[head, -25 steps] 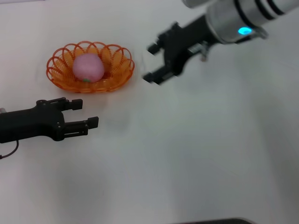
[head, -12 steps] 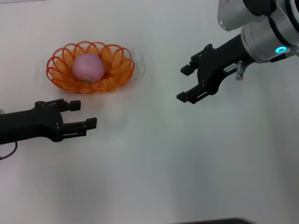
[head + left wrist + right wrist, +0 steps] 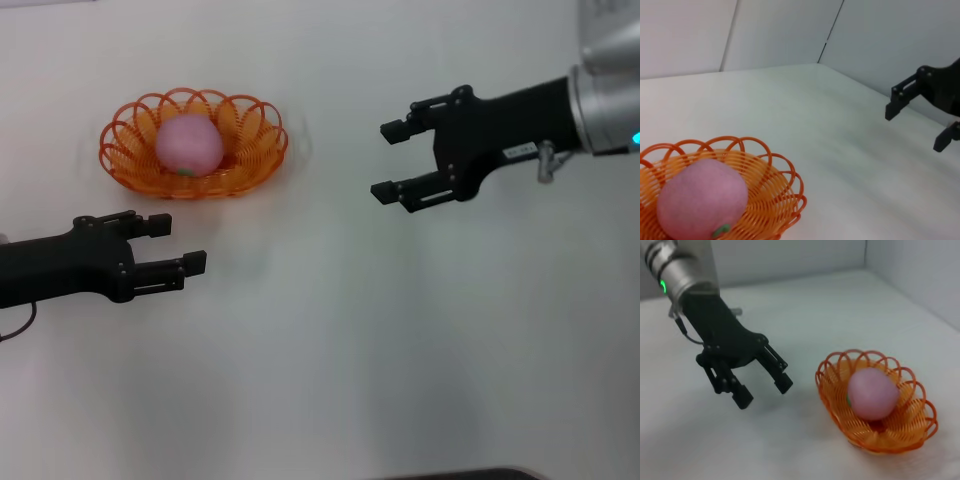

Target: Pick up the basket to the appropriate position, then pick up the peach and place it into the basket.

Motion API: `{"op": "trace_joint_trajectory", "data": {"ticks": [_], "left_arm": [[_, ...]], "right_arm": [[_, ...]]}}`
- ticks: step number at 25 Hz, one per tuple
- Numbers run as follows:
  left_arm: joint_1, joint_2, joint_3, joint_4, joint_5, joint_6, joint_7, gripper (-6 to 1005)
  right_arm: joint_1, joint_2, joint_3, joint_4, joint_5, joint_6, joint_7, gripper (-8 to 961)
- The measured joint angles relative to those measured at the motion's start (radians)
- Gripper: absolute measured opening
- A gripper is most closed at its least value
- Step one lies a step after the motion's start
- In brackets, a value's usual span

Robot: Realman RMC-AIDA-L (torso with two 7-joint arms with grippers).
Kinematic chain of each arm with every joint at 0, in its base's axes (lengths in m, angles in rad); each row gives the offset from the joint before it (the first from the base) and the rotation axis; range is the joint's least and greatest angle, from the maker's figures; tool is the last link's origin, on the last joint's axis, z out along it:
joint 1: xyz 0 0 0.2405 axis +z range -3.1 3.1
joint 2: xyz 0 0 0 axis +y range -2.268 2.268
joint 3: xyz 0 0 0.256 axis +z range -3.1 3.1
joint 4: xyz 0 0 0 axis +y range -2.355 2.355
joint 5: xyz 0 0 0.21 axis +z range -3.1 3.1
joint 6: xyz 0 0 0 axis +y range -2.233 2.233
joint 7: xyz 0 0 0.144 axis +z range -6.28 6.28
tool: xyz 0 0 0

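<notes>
Bright, even, diffuse overhead light; white table near blown out, slight pink-grey mottling. Shadows faint and soft: pale smudge beside basket, weak patch under left gripper in right wrist view. Mild glare on silver arm housing. Head view soft overall. Left wrist view: peach close, slightly soft; right gripper edges soft.

Head looks down; both wrists low, sharing basket view.

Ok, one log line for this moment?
peach: in basket | left gripper: open, near basket | right gripper: open, empty, clear of basket
</notes>
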Motion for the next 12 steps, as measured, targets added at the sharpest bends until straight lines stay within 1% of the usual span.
{"op": "trace_joint_trajectory", "data": {"ticks": [4,8,10,12], "left_arm": [[0.001,0.0,-0.001,0.001,-0.003,0.0,0.002,799],[0.001,0.0,-0.004,0.005,-0.003,0.0,0.002,798],[0.001,0.001,-0.011,0.007,-0.003,0.0,0.002,798],[0.001,0.002,-0.022,0.008,-0.002,0.0,0.002,798]], "right_arm": [[-0.038,-0.001,0.091,0.133,0.066,0.005,-0.165,775],[-0.048,-0.004,0.211,0.285,0.097,-0.004,-0.308,775],[-0.049,-0.005,0.238,0.323,0.101,-0.009,-0.348,775],[-0.051,-0.005,0.244,0.335,0.1,-0.011,-0.36,775]]}}
